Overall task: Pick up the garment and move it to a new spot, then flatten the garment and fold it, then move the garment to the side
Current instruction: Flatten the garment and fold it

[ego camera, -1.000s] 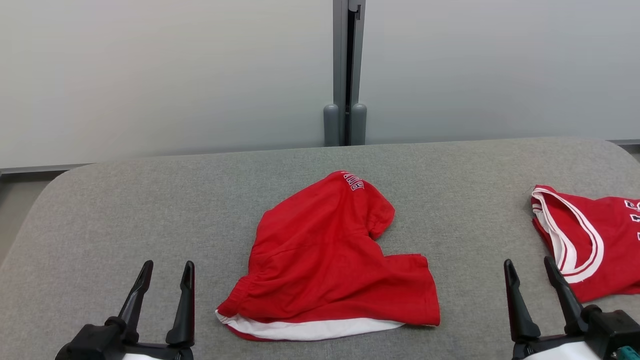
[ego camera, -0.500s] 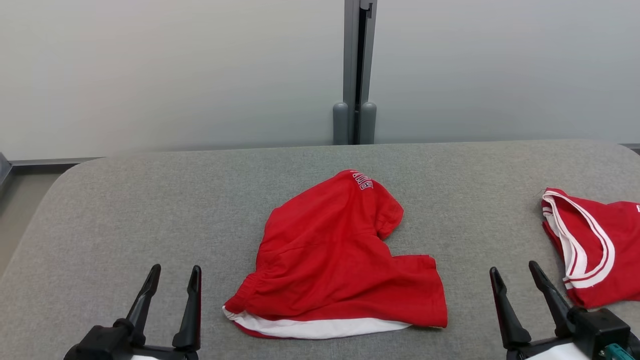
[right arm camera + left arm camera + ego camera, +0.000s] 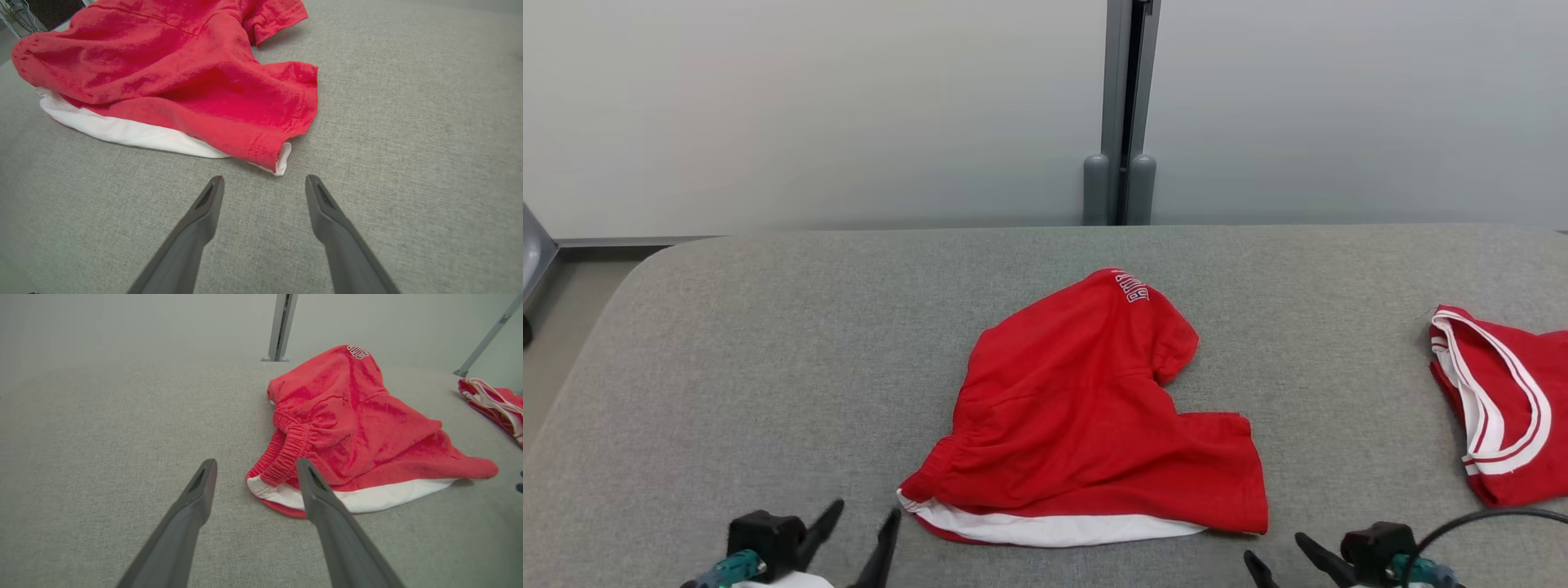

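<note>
Grey tabletop [image 3: 768, 343], crumpled red shorts [image 3: 1078, 408] lying at its middle.
Just left of the shorts' waistband hovers the left gripper [image 3: 866, 510], near their right hem corner the right gripper [image 3: 1274, 547]; both pairs of fingers spread apart.

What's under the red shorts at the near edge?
A white fabric layer pokes out beneath the red shorts along the near hem. How far it runs underneath is covered.

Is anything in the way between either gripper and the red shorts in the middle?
Nothing visible. The open left gripper is right beside the waistband corner of the red shorts, and the open right gripper is just short of their hem corner, with only bare grey surface between. The other red garment lies apart, far right.
</note>
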Tool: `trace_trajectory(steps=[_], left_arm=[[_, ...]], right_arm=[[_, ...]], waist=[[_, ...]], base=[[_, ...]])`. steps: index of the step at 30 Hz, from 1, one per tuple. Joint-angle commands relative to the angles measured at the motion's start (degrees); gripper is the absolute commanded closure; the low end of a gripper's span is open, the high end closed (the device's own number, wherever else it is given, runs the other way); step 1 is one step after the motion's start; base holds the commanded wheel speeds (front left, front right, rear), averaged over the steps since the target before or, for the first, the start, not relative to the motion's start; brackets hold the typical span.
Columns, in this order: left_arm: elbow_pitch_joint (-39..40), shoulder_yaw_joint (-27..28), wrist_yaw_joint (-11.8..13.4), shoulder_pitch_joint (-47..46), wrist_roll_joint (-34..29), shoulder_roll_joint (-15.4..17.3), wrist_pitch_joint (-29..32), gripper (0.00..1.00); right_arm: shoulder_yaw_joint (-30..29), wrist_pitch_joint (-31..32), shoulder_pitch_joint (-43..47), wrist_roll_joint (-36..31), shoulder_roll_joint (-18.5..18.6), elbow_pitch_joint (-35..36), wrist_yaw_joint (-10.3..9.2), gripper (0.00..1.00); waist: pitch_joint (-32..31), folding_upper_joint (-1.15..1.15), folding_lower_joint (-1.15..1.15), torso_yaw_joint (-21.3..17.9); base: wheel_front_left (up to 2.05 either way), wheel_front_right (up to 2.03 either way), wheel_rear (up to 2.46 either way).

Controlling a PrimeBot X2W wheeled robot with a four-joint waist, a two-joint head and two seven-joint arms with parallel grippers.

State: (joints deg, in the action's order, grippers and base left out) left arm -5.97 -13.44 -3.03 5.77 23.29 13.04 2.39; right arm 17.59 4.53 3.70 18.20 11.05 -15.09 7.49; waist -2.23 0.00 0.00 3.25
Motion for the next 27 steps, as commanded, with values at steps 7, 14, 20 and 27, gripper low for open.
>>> trace_trajectory(steps=[7, 14, 20, 27], left_arm=[[-4.7, -4.9, -3.2, -5.8, 2.1, 3.0, 10.6, 0.0], [-9.7, -8.9, -4.3, -12.3, 3.1, 4.3, 11.9, 0.0], [-12.4, -13.0, -4.4, -16.2, 4.6, 5.7, 11.2, 0.0], [-13.7, -16.1, -4.4, -18.6, 6.8, 7.2, 10.8, 0.51]], right_arm=[[4.7, 0.7, -6.6, 2.1, 0.8, -7.1, 0.02, 0.0], [7.1, -0.7, -11.3, 2.3, 0.3, -10.8, 0.02, 0.0], [9.6, -1.4, -13.4, 3.7, 0.5, -12.8, 0.03, 0.14], [11.4, -2.5, -14.7, 5.1, 0.2, -14.0, 0.02, 0.53]], waist=[[3.0, 0.0, 0.0, 0.6], [5.9, 0.0, 0.0, 0.3], [7.5, 0.0, 0.0, -0.5], [8.7, 0.0, 0.0, -1.1]], base=[[0.0, 0.0, 0.0], [0.0, 0.0, 0.0], [0.0, 0.0, 0.0], [0.0, 0.0, 0.0]])
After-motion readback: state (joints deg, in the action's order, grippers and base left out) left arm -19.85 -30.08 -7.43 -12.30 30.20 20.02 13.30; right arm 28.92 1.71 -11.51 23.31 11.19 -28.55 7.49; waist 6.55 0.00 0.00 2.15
